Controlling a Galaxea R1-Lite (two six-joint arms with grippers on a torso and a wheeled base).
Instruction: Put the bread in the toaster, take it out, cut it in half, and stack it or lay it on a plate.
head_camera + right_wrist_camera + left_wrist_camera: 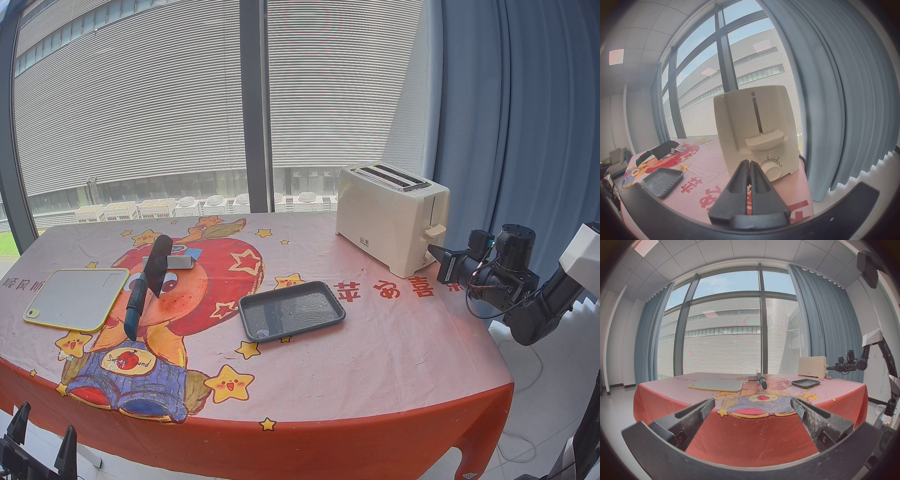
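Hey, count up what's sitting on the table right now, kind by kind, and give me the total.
Toaster: 1
Cutting board: 1
Knife: 1
Dark tray: 1
Small grey block under the knife blade: 1
Total: 5

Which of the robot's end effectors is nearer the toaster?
Right. The right end effector, shut, points at the toaster, close to its lever. The left end effector, open, is off the near left corner of the table, far away.
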